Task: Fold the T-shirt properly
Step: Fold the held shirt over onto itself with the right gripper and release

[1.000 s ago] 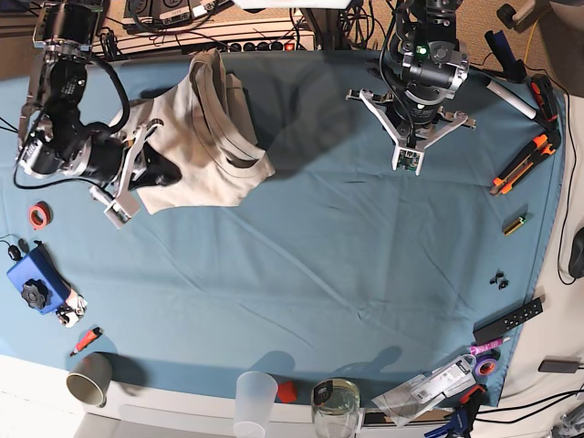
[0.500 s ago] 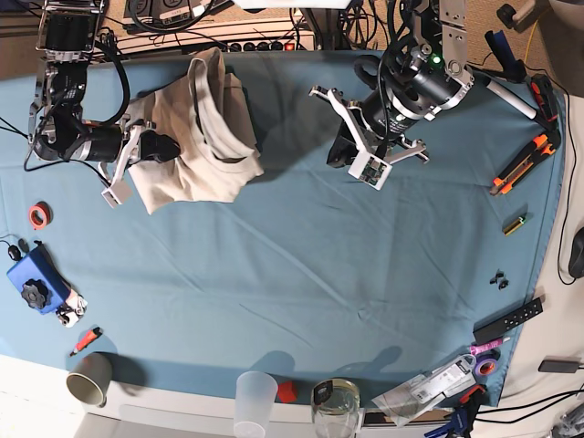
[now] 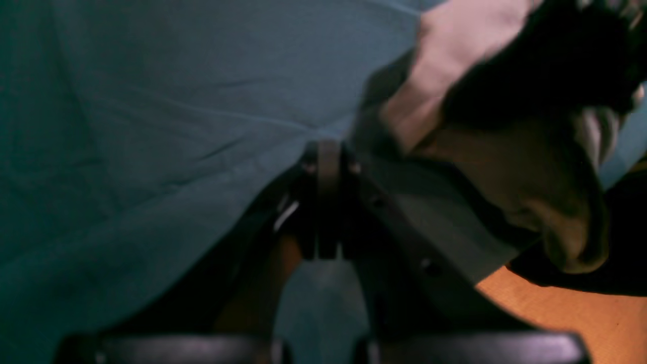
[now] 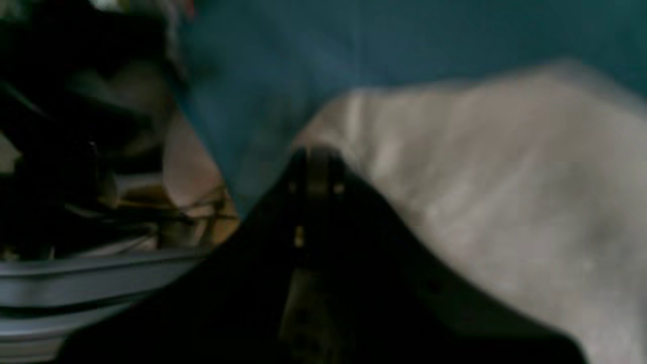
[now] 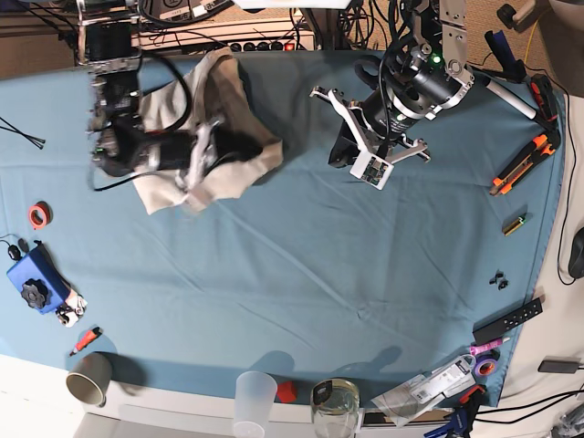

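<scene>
The T-shirt (image 5: pixel 214 137) is seen bunched at the table's far left. The right gripper (image 5: pixel 196 164) is above it with jaws clenched together; whether cloth is pinched cannot be told. The left gripper (image 5: pixel 360 164) is clenched on nothing above bare tablecloth (image 5: pixel 301 274).

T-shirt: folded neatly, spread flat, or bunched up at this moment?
Bunched up. The T-shirt sits as a rumpled heap with uneven layers near the far edge of the blue cloth, not flat and not squarely folded.

Dim, blurred wrist views; brighter overhead view.
</scene>
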### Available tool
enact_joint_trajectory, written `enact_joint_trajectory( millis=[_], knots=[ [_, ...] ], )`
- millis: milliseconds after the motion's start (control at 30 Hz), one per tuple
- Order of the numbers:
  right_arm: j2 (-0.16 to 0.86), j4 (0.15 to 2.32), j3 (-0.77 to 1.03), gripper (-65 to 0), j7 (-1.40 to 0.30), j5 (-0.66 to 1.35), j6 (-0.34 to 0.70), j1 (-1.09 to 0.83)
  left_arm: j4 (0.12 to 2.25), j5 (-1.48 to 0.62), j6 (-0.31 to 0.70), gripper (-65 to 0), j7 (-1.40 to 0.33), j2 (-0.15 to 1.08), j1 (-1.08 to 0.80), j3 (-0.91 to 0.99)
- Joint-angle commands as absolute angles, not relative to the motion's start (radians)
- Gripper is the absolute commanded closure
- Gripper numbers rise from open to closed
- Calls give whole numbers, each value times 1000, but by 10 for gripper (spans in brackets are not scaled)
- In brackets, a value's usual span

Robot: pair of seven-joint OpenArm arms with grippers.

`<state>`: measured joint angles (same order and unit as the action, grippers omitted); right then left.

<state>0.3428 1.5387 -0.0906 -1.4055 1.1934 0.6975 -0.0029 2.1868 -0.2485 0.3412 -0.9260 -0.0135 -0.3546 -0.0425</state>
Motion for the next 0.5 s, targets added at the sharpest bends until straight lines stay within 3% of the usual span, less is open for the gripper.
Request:
enact_joint_trajectory(
  millis=[0, 167, 467],
  knots=[
    [358, 1547, -105, 0, -1396, 1151, 698, 14, 2207, -262, 342, 0, -909, -16, -352, -43],
    [359, 1547, -148, 0, -1344, 976, 698, 20, 2207, -262, 342, 0, -910, -16, -352, -43],
    [376, 1703, 83, 0, -1396, 1261, 698, 6, 2207, -260, 342, 0, -918, -15, -369, -43]
  ],
)
